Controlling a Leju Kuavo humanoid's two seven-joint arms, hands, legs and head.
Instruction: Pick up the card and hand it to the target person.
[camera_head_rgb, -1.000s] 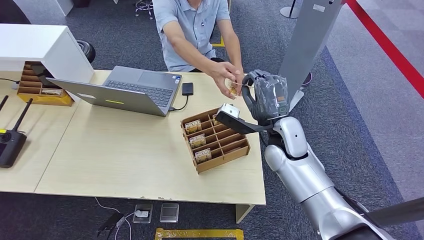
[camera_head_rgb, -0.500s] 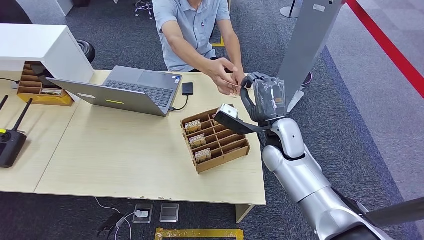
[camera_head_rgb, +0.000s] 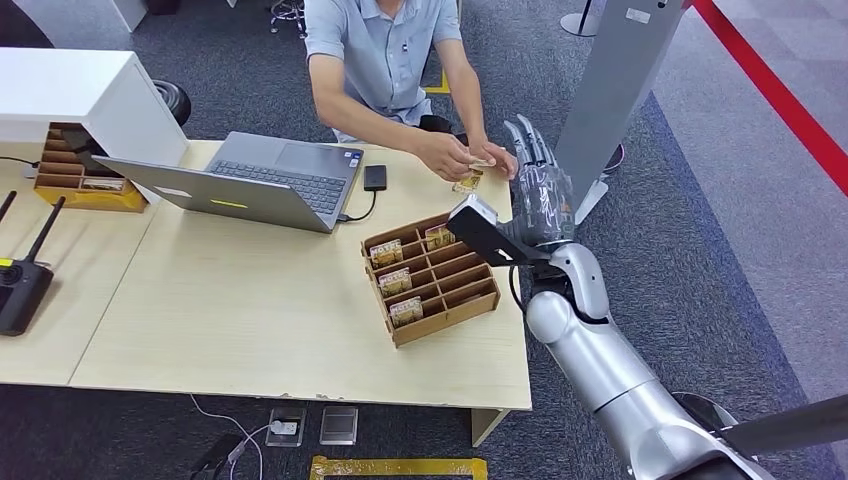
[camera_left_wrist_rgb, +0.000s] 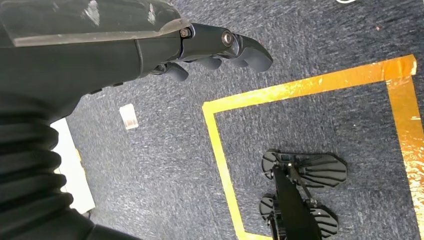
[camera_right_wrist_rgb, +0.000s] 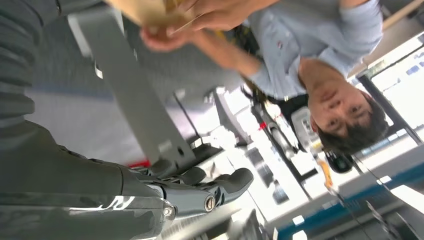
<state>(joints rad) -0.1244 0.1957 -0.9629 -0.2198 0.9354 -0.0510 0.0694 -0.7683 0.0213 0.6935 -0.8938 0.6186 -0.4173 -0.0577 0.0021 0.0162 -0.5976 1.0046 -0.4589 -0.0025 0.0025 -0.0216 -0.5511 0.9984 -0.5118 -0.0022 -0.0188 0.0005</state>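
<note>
Dark blue-grey carpet surrounds a pale wooden desk (camera_head_rgb: 250, 300), where an open grey laptop (camera_head_rgb: 260, 180) sits at about ten o'clock and a brown wooden organiser tray (camera_head_rgb: 455, 300) with several compartments lies near the middle right, a few small cards standing in its slots. At twelve o'clock a person in a light blue shirt (camera_head_rgb: 385, 50) sits behind the desk, both of the person's hands (camera_head_rgb: 450, 158) resting together on the desk's far edge and holding the card (camera_head_rgb: 470, 180), which lies low against the desk top near the desk's far right corner. The robot's right hand (camera_head_rgb: 540, 175) is raised at about two o'clock of the tray, just beside the person's hands, its fingers (camera_head_rgb: 525, 140) straight, spread apart and holding nothing. In the left wrist view, the left hand (camera_left_wrist_rgb: 150, 50) hangs over carpet marked with yellow tape (camera_left_wrist_rgb: 225, 165), its fingers (camera_left_wrist_rgb: 245, 47) loosely curled around nothing
</note>
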